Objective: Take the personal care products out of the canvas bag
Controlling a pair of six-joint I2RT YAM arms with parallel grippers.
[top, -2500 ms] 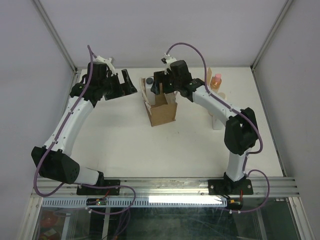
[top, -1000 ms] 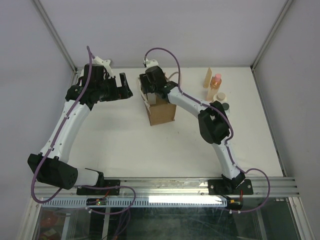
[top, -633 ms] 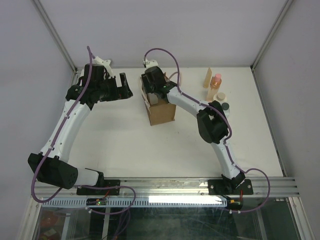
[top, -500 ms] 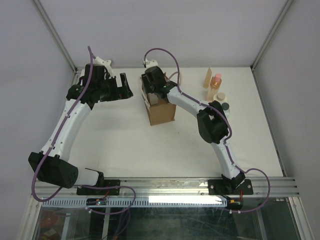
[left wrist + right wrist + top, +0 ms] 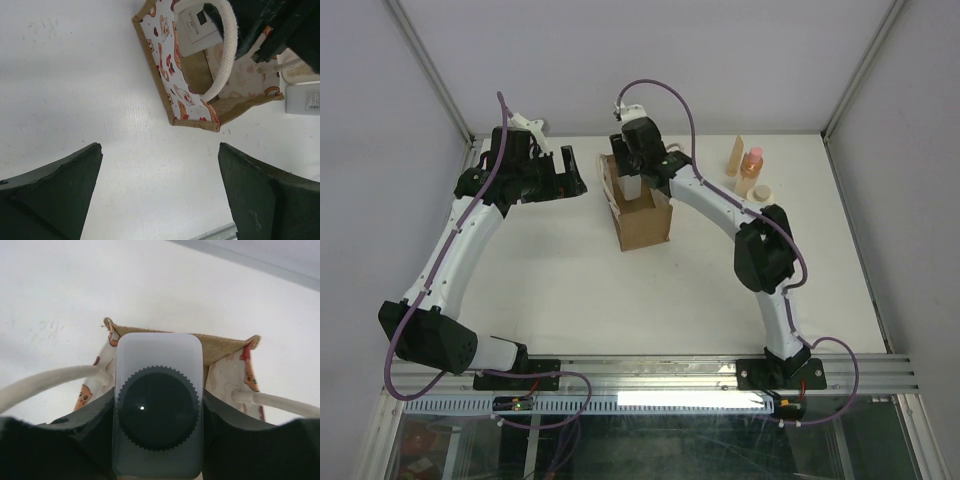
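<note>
Right gripper (image 5: pixel 632 178) clamped on white squarish bottle with dark round cap (image 5: pixel 159 405) — upright, over brown canvas bag (image 5: pixel 648 228) mouth; left gripper (image 5: pixel 563 175) wide open, empty.

Bright, even, diffuse light throughout; shadows are soft and there is no harsh glare.
From above, the white table (image 5: pixel 550 270) is evenly lit, with only faint shadows by the arms (image 5: pixel 460 240) and a glowing light strip (image 5: pixel 690 398) at the near rail. In the left wrist view the table looks washed out and pale, and the left gripper (image 5: pixel 159 146) shows dark, soft-edged fingers (image 5: pixel 55 195). In the right wrist view the white bottle (image 5: pixel 157 355) is sharp, its dark cap (image 5: pixel 157 407) carries one tiny glint, and the pale handle (image 5: pixel 45 382) blurs toward the left edge.
</note>
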